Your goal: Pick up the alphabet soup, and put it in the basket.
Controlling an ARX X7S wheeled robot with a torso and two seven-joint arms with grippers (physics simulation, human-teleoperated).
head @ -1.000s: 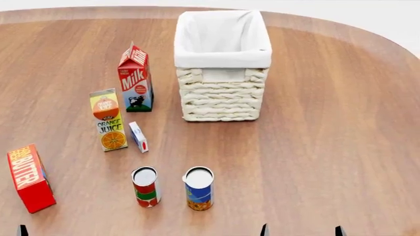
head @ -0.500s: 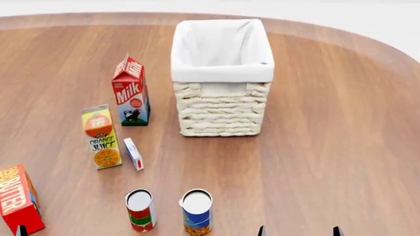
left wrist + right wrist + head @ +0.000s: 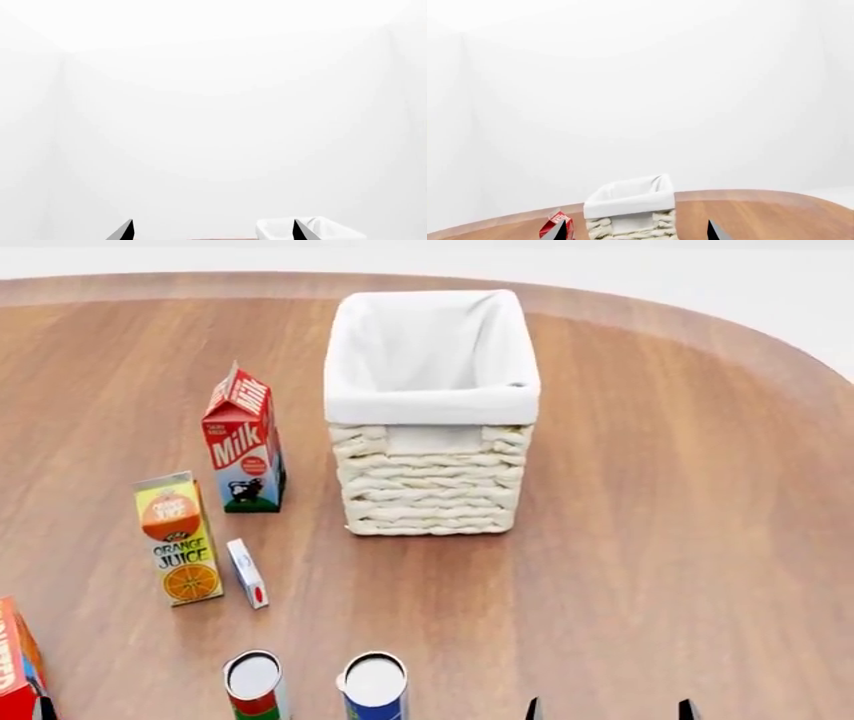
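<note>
View has shifted since a second ago: everything on the table (image 3: 694, 540) sits lower and further left in the head view, and the two cans have slid down to the frame's bottom edge, so head or base is moving, not the objects. The soup can (image 3: 372, 686), blue label, pale top, stands upright on the near part of the table, cut off by the frame; the red-and-green can (image 3: 254, 684) stands just beside it to the left. Basket (image 3: 430, 410) sits further back, well apart, open and with nothing inside. Milk carton (image 3: 243, 439), juice carton (image 3: 176, 537) and a small box (image 3: 248, 574) stand to its left. Right gripper (image 3: 610, 709) shows only two dark tips, spread, nothing between them; left gripper (image 3: 212, 230) likewise in its wrist view, tips apart and holding nothing. Step in hand: approach, no reach begun. Next move likely calls for the right arm to drop toward the soup can, jaws straddling it, staying clear of the neighbouring can.
</note>
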